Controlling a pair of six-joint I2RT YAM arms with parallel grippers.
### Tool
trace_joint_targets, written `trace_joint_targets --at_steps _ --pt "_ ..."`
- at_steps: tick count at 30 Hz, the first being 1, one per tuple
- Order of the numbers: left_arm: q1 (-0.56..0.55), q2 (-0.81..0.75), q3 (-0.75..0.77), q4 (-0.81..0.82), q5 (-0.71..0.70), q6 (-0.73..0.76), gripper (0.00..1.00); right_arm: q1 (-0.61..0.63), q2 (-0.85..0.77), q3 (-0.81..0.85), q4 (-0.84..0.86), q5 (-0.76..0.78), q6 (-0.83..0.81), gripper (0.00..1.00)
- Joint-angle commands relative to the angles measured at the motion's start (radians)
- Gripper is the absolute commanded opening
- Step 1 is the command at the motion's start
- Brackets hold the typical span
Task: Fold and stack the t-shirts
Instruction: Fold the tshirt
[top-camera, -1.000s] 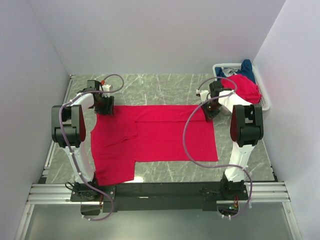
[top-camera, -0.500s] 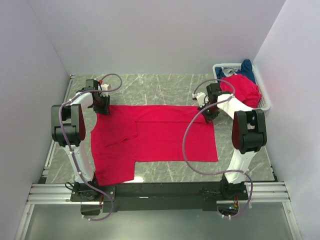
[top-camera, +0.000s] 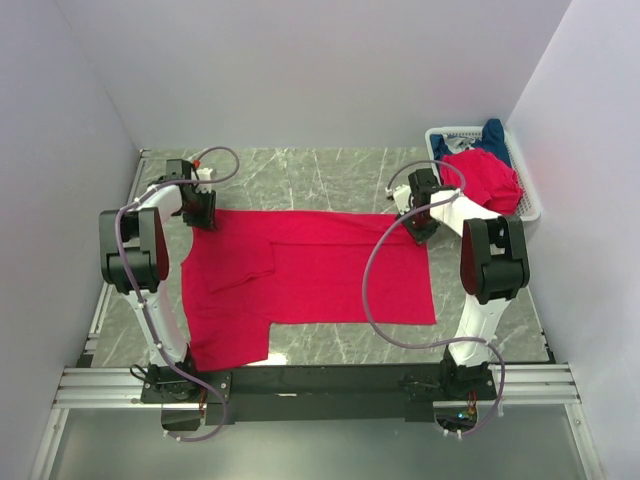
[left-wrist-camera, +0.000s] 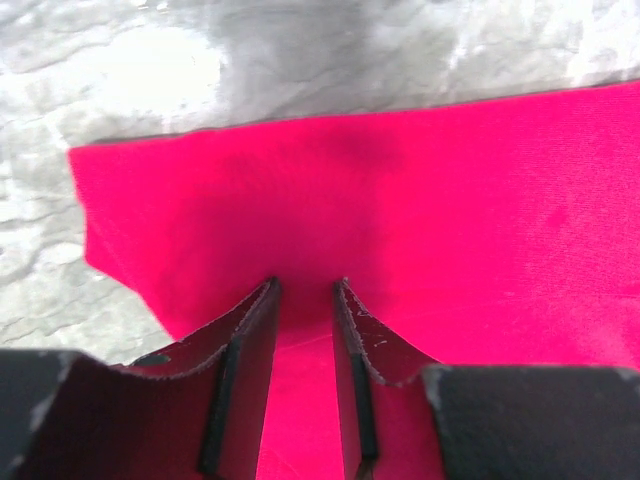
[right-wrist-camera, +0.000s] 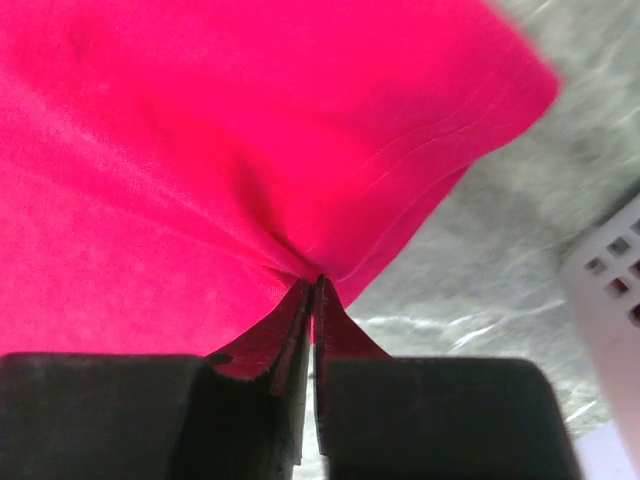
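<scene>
Right wrist: claw (right-wrist-camera: 318, 284) pinching t-shirt (right-wrist-camera: 190, 140) corner

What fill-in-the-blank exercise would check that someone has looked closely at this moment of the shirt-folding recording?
1. The right gripper pinches a corner of the spread t-shirt, whose colour is ___.
2. The white basket stands at the far ___ corner of the table.
3. In the basket lie a red shirt and a second shirt, dark ___.
Missing words: red, right, blue.
</scene>
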Motion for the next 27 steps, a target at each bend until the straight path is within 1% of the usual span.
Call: trace_joint_targets --at_steps 1,2,3,4,5,6,8,10,11,13,14,16,17,23,27 --pt "0.044 0.041 -0.005 -0.045 -0.060 0.016 0.36 -0.010 0.011 0.089 -0.015 0.012 0.020 0.17" --pt "0.043 0.040 -0.004 -0.048 -0.048 0.020 0.39 -0.005 0.013 0.102 -0.040 -0.008 0.017 0.39" --pt "0.043 0.037 -0.001 -0.053 -0.039 0.026 0.41 -0.005 0.014 0.117 -0.068 -0.074 0.015 0.53" --pt "0.044 0.026 0.002 -0.056 -0.027 0.032 0.43 -0.005 0.013 0.152 -0.135 -0.119 0.011 0.65" --pt "0.044 0.016 0.002 -0.057 -0.002 0.033 0.47 -0.008 0.008 0.169 -0.161 -0.157 0.012 0.73" --pt "0.046 0.005 0.002 -0.057 0.005 0.039 0.48 -0.016 -0.007 0.184 -0.181 -0.229 0.020 0.74" --pt "0.046 -0.029 0.007 -0.065 0.021 0.049 0.52 -0.021 -0.022 0.224 -0.198 -0.281 0.066 0.72" --pt "0.049 -0.061 0.019 -0.073 0.041 0.053 0.53 -0.022 -0.032 0.261 -0.180 -0.331 0.130 0.66" --pt "0.049 -0.070 0.025 -0.076 0.050 0.055 0.54 -0.024 -0.029 0.270 -0.169 -0.343 0.150 0.57" --pt "0.050 -0.089 0.031 -0.079 0.071 0.049 0.54 -0.016 -0.006 0.299 -0.131 -0.342 0.211 0.47" --pt "0.050 -0.092 0.036 -0.080 0.076 0.046 0.55 -0.011 0.010 0.310 -0.122 -0.329 0.225 0.39" --pt "0.052 -0.089 0.039 -0.079 0.075 0.033 0.55 0.001 0.066 0.347 -0.112 -0.285 0.248 0.33" --pt "0.055 -0.086 0.039 -0.076 0.071 0.027 0.55 0.001 0.085 0.352 -0.106 -0.271 0.253 0.31" --pt "0.066 -0.037 0.048 -0.059 0.064 0.006 0.54 0.004 0.189 0.373 -0.074 -0.182 0.236 0.30" --pt "0.086 0.008 0.065 -0.045 0.022 -0.005 0.53 0.002 0.246 0.379 -0.042 -0.118 0.219 0.29"
